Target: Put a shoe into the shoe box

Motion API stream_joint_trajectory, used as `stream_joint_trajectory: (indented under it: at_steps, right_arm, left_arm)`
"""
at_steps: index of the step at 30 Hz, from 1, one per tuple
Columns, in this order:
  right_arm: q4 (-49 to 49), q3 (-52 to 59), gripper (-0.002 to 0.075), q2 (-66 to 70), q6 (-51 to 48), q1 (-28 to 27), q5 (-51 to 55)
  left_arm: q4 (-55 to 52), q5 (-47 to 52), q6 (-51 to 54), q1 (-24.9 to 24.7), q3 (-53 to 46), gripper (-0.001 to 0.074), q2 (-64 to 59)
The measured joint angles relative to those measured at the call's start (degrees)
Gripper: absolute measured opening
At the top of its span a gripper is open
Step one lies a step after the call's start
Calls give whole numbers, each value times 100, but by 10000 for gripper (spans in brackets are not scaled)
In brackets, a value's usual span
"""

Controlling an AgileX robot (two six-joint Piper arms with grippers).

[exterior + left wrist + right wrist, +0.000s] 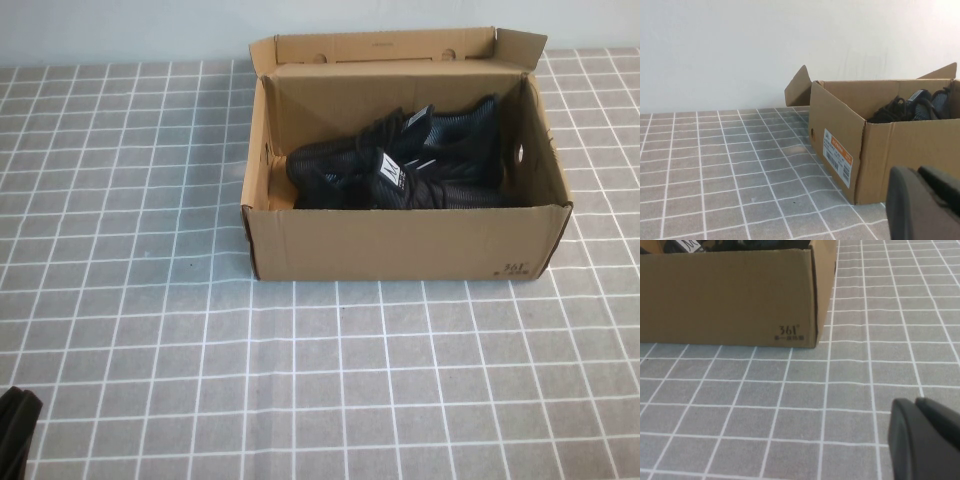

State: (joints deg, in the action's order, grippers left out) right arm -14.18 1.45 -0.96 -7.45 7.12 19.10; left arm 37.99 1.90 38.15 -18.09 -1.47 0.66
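the bench (pixel 150 330) is covered by a grey cloth ruled with a white grid, and a pale wall is seen behind it. the shoe box (pixel 400 245), of brown corrugated cardboard, is set toward the far middle of the bench, slightly to the right, with its hinged flap lid (pixel 385 47) stood open at the back and its side flaps spread. small black print is carried at the front right corner of the shoe box, and a white and orange label (pixel 838 157) is stuck on its left end wall. two black mesh sneakers are laid inside the box, pressed side by side; the shoe (pixel 440 180) nearer the front wall is marked by its white tongue label (pixel 391 171) and short white dashes, and its twin (pixel 350 155) is lodged just behind it. the left tool (pixel 920 202) is kept low at the near left corner of the bench, well apart from the box, its dark fingers pressed together with nothing between them. the right tool (pixel 920 437) is parked low over the near right of the bench, in front of the box's printed corner and apart from it, likewise closed and empty.
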Motion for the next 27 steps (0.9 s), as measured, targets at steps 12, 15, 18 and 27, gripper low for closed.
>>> stream_joint_trajectory:
  at_steps: [12,15,18,27]
  right_arm:
    - [0,0,-16,0,0,0,0]
    - [0,0,-16,0,0,0,0]
    - [0,0,-16,0,0,0,0]
    - [0,0,-16,0,0,0,9]
  left_arm:
    - [0,0,0,0,0,-1,0]
    - [0,0,0,0,0,-1,0]
    - [0,0,0,0,0,-1,0]
    - [-263,-190,0,0,0,-1,0]
